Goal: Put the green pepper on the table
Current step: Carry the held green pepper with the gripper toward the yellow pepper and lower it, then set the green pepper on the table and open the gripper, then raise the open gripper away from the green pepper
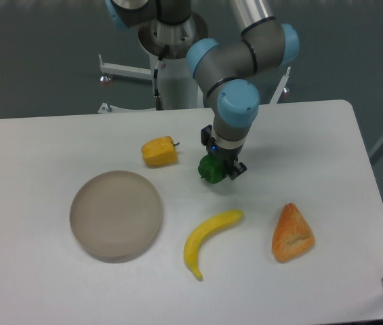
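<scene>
Jaws closed on the green pepper (211,169), gripped from above; dark fingers seen on either side of it. The gripper (219,169) is pointed straight down, just right of frame centre. Pepper is held low over the tabletop (327,149); whether it touches the surface cannot be told from this view.

The pepper is partly hidden by the gripper body; only its glossy dark-green lower left portion is shown. A small blue light is seen on the wrist just above it.

To the left of the pepper, near but apart, a yellow pepper (159,151) with a short dark stem is lying on the tabletop. Below the green pepper, a banana (206,240) is laid diagonally, its upper tip pointing to the right, its lower tip toward the bottom of the frame. At lower right, well apart from the gripper, an orange wedge-shaped item (292,233) is resting. At lower left, a round beige-grey plate (116,214) is set, nothing in it.

The arm (235,64), grey with light-blue joint caps, is reaching down from the top centre of the frame; its white base column (175,64) is standing behind the far edge of the tabletop.
</scene>
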